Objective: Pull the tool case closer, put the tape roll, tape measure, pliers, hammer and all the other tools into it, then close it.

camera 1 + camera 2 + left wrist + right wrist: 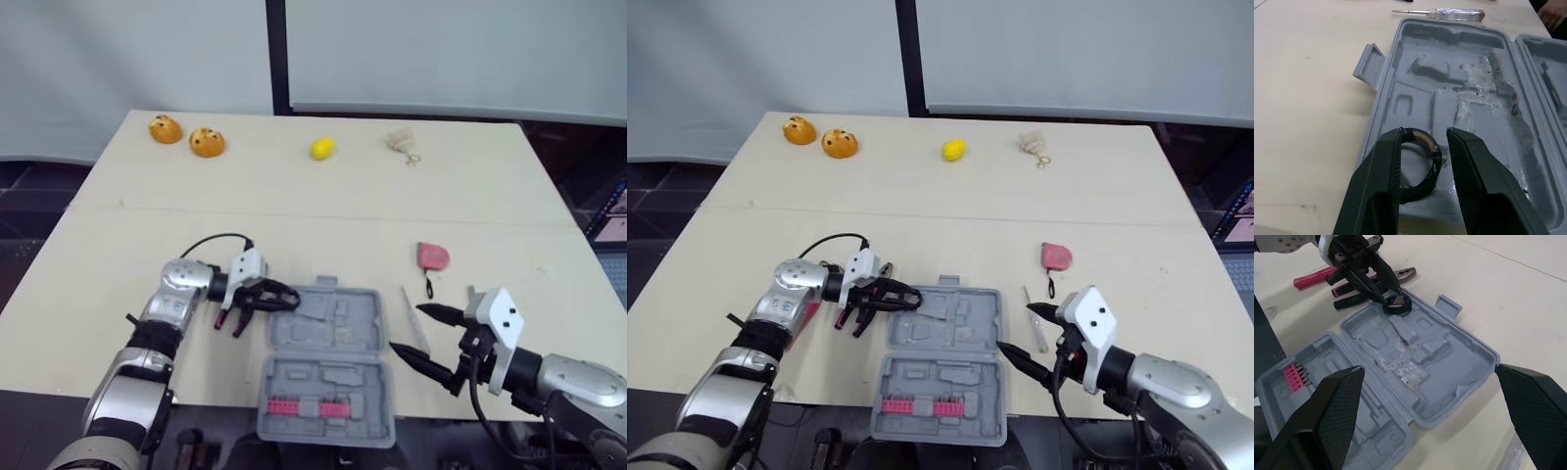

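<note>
The grey tool case lies open at the table's front middle, with a red bit set in its near half. My left gripper reaches over the case's left edge, part shut above the black tape roll, which rests tilted on the far half's rim. Beside that arm lie the pliers and the pink-handled hammer. A pink tape measure and a clear-handled screwdriver lie right of the case. Just right of the case hovers my right gripper, wide open with nothing between its fingers.
Two orange toys, a yellow lemon-like object and a beige item with a key ring sit along the table's far side. The case's near half overhangs the table's front edge.
</note>
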You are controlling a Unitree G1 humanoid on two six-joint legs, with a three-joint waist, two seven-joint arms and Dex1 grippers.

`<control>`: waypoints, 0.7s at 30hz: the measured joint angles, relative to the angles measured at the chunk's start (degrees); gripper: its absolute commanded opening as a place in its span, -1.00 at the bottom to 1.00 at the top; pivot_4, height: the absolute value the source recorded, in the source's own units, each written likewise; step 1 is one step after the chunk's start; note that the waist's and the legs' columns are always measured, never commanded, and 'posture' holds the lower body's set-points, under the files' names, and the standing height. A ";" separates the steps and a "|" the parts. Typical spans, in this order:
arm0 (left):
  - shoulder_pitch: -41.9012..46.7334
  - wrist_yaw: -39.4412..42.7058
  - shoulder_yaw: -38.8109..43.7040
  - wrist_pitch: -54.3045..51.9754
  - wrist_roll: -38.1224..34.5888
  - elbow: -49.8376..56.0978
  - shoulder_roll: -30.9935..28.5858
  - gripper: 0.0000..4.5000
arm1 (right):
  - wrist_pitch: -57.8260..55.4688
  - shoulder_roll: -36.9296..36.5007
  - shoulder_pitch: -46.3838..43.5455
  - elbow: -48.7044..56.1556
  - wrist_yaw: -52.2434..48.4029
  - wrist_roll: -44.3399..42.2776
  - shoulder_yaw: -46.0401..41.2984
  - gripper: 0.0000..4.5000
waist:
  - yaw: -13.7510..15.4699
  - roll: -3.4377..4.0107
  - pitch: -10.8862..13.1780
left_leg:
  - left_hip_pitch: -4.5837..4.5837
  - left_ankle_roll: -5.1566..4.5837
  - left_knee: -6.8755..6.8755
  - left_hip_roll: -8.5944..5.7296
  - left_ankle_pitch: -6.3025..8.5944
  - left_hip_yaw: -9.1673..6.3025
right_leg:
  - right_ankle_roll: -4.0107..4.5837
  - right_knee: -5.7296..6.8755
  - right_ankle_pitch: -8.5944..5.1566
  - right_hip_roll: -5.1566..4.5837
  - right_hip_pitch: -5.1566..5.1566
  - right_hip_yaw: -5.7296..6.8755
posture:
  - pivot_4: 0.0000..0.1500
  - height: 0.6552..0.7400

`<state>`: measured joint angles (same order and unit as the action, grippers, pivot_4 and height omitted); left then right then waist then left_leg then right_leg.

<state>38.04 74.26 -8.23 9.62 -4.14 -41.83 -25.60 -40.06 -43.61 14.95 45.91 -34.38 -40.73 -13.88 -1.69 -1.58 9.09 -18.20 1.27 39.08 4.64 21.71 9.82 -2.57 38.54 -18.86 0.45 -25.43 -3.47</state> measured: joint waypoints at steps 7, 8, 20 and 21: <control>1.35 -1.21 -0.26 0.59 0.22 -2.65 1.48 -0.28 | -0.05 -0.06 -0.17 0.00 0.01 -0.11 0.00 1.00 | -0.04 0.00 0.00 | 0.00 0.00 0.00 0.00 0.00 0.00 | 0.00 0.00 0.00 0.02 0.00 0.00 | 1.00 1.00; 1.83 -1.52 -0.26 0.91 0.35 -3.35 1.63 -0.28 | -0.05 -0.06 -0.18 0.00 0.01 -0.11 0.01 1.00 | -0.04 0.00 0.00 | 0.00 0.00 0.00 -0.01 0.00 -0.01 | 0.00 0.01 0.00 0.02 0.00 0.00 | 1.00 1.00; 4.43 -4.59 -1.42 7.26 3.80 -10.94 2.52 -0.28 | -0.06 -0.04 -0.50 0.00 0.06 -0.12 0.08 1.00 | -0.07 -0.01 0.00 | 0.01 0.00 -0.01 0.00 0.00 -0.01 | 0.00 0.00 0.00 0.02 0.00 0.00 | 1.00 1.00; 4.66 -5.02 -1.50 8.19 4.26 -11.44 2.49 -0.28 | -0.08 -0.04 -0.51 0.00 0.06 -0.14 0.08 1.00 | -0.08 -0.01 0.00 | 0.01 0.00 -0.01 0.00 0.00 -0.01 | 0.00 0.01 0.00 0.02 0.00 0.00 | 1.00 1.00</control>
<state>42.71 69.24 -9.73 17.80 0.11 -53.28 -23.11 -40.13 -43.65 14.44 45.91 -34.32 -40.87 -13.80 -1.76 -1.58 9.08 -18.18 1.27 39.07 4.64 21.71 9.81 -2.57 38.54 -18.86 0.47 -25.42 -3.47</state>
